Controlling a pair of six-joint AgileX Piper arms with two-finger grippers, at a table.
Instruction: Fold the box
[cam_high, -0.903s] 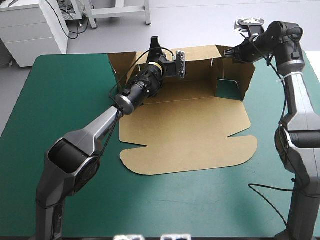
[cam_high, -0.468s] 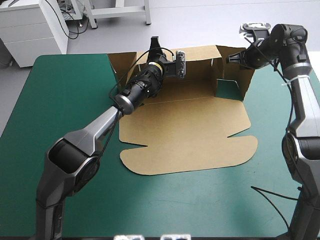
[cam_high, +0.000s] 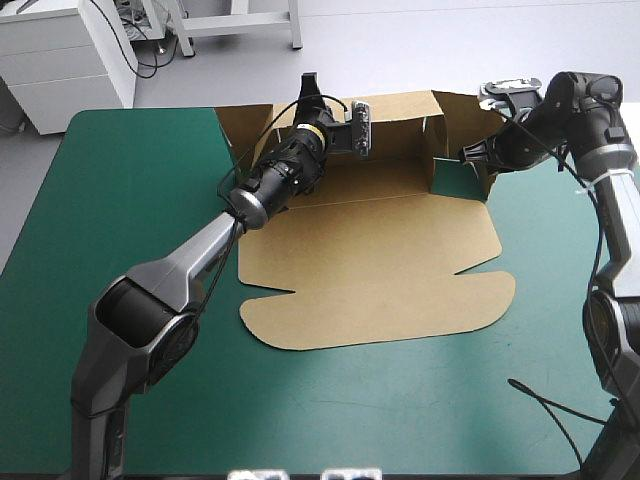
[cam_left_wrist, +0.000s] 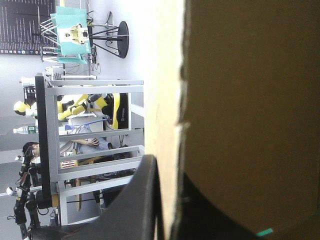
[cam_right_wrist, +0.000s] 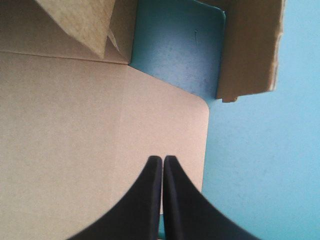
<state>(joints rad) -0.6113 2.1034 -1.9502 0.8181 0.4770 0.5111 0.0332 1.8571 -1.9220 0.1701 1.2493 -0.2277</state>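
The brown box lies at the far middle of the table, its lid panel flat toward the front and its back wall raised. My left gripper is at the top of that wall near its left end. In the left wrist view the board edge runs between the black fingers, so my left gripper is shut on the box. My right gripper hangs shut and empty beside the raised right side wall. In the right wrist view, my right gripper is over the flat panel near a rounded corner.
The teal-green cover stretches wide to the left of the box and in front of it. A narrower strip of cover lies to the box's right. The back wall stands close to the table's far edge.
My right gripper has moved toward the front from the back right corner to a spot by the right side wall. The left arm and the box have not moved.
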